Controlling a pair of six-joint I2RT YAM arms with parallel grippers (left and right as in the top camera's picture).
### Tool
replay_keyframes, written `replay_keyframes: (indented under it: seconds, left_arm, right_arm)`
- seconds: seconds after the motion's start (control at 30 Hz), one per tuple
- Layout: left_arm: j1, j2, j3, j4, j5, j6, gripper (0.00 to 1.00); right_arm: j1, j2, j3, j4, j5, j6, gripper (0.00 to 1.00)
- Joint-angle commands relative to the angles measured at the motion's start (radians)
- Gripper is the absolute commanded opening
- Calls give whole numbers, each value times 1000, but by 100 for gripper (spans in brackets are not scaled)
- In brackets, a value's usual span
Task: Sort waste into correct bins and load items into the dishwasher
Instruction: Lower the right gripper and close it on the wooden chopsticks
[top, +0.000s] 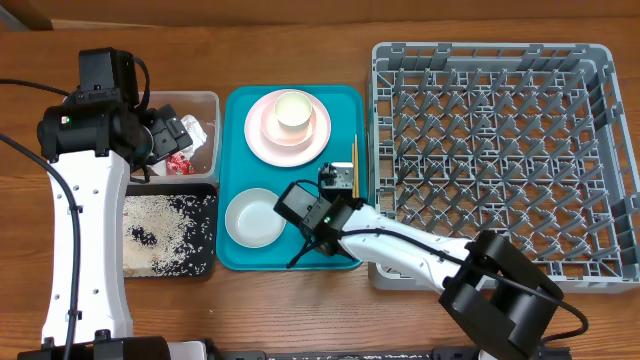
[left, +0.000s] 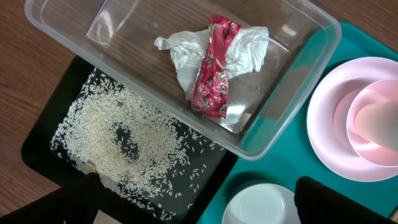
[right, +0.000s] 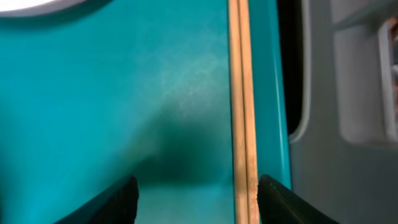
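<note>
Wooden bench (top: 300, 310) carries everything. Grey dish rack (top: 500, 150) stands at its right end. Teal tray (top: 235, 170), just beside the rack, holds the plate (top: 258, 140) with a small cup (top: 294, 110) on it, a pale bowl (top: 253, 217), and chopsticks (right: 242, 93) along its right edge. Clear tub (left: 292, 93) contains the crumpled napkin (left: 249, 53) and red wrapper (left: 214, 68). Black tray (left: 37, 149) beside it holds rice (left: 106, 124). My left fingers (left: 336, 199) stand wide above both bins, holding nothing. My right fingers (right: 118, 202) stand apart astride the chopsticks, not gripping them.
</note>
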Motion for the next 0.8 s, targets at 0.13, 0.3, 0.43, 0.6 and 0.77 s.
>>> replay_keyframes:
  seconds: [0.13,0.3,0.43,0.6,0.77]
  left_arm:
    - [2,-10,11,1,-9,11,100]
    - [2,-10,11,1,-9,11,100]
    - [2,-10,11,1,-9,11,100]
    - [2,-10,11,1,-9,11,100]
    - [2,-10,11,1,-9,11,100]
  right_arm:
    - [-5,-7,-90,107,21,-45,69]
    - [-5,-7,-91,108,19,-45,76]
    - [-5,-7,-91,111,-74,-45,89]
    - [-12,-7,-91,110,-78,-45,81]
    - [-26,-7,-92,111,-78,-40,68]
